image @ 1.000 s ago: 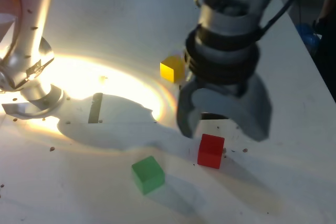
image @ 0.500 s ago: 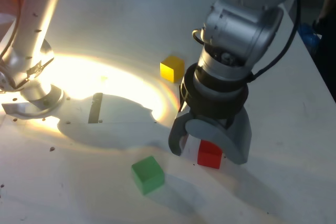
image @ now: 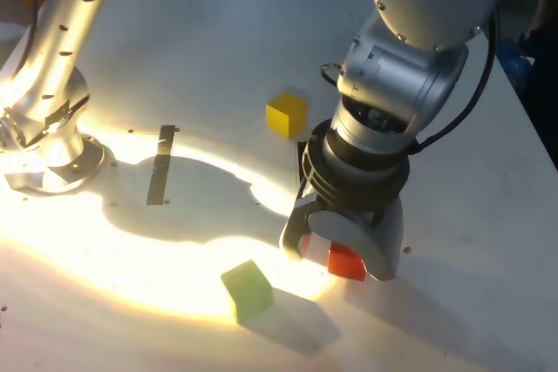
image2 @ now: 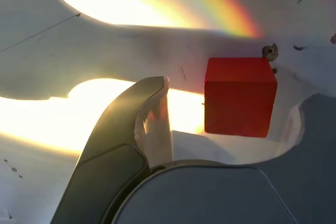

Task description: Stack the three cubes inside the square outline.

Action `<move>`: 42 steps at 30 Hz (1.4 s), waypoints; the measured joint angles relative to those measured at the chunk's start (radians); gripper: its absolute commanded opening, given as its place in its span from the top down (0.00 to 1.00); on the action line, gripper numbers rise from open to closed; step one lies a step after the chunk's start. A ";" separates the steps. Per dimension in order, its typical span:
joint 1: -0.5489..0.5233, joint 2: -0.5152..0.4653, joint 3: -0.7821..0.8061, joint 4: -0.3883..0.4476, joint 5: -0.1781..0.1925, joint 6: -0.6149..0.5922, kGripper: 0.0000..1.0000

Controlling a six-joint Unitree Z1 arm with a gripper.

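The red cube point(image: 348, 261) lies on the white table between the two fingers of my gripper point(image: 342, 259), which has come down around it. In the wrist view the red cube point(image2: 239, 95) sits between the fingers of the gripper point(image2: 228, 95); a lit gap separates it from one finger point(image2: 152, 108), so the jaws stand open. The yellow cube point(image: 285, 114) rests behind the arm, towards the exterior view's left. The green cube point(image: 247, 290) lies in front, left of the gripper in the exterior view. The square outline is hidden behind the arm.
A straight black tape strip point(image: 159, 165) lies on the table at the exterior view's left. My arm's silver base and lower link rise at the far left. A bright patch of light spreads across the near table. The table's edge runs down the right side.
The gripper has come down from above the red cube to the table, its fingers now either side of the cube and closer together. The bright light patch has shifted towards the front.
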 measured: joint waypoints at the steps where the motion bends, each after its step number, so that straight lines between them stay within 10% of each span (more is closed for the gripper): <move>1: 0.002 0.004 0.000 -0.005 0.000 0.002 0.35; 20: 0.025 0.030 0.023 -0.081 0.040 0.030 0.61; 33: 0.048 -0.008 -0.053 0.024 0.050 0.047 0.70; 42: 0.257 -0.084 -0.030 0.098 0.087 0.091 0.70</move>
